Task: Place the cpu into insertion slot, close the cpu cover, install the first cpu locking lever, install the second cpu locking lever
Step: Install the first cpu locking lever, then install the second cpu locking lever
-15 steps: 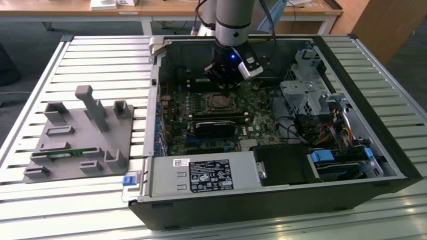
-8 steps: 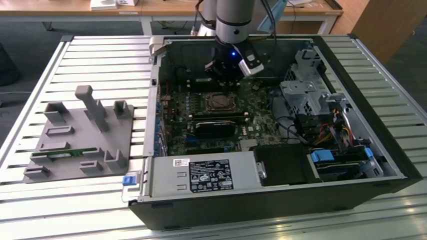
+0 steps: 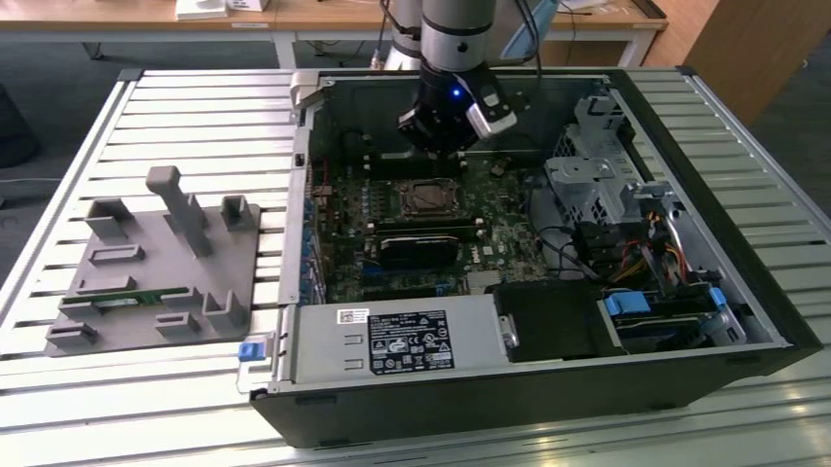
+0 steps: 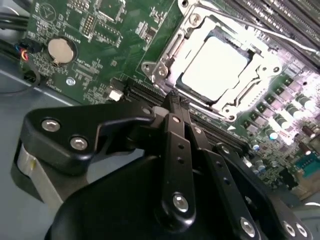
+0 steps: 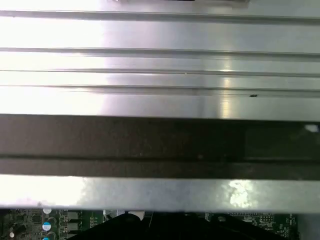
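Note:
My gripper [image 3: 439, 146] hangs inside the open computer case, just behind the insertion slot [image 3: 426, 198] on the green motherboard. In the second wrist view its black fingers [image 4: 172, 120] meet at the tips [image 4: 174, 100], shut with nothing between them, a short way off the socket. The cpu [image 4: 215, 65] lies flat in the slot, its silver top glaring bright. The cpu cover [image 4: 167, 62], a metal frame, lies down around the chip, which shows through its window. A thin metal rod [image 4: 280, 37] runs along one side of the socket.
A grey fixture plate [image 3: 156, 263] with upright posts and a green memory stick [image 3: 130, 297] sits at the exterior view's left. Inside the case are the power supply [image 3: 389, 341], drive cage [image 3: 597, 185], cables and a coin cell [image 4: 61, 50]. Case walls ring the board.

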{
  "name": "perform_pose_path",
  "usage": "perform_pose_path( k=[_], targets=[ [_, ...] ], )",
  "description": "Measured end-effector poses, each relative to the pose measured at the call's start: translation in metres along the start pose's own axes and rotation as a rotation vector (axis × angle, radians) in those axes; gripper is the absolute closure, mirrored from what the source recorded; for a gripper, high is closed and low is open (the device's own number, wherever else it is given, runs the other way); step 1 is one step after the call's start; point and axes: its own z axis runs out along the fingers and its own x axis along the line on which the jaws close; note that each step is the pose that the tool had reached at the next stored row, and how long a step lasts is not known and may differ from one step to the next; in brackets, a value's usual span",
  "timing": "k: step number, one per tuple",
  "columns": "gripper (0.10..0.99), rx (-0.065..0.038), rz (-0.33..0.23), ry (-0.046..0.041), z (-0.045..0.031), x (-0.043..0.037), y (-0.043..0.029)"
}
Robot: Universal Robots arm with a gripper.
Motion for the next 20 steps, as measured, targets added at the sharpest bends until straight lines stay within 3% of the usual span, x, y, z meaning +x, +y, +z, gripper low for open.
perform_pose_path(
  k=[20],
  targets=[
    [0.98, -0.003, 0.0, 0.0001, -0.0003, 0.0, -0.0077]
  ],
)
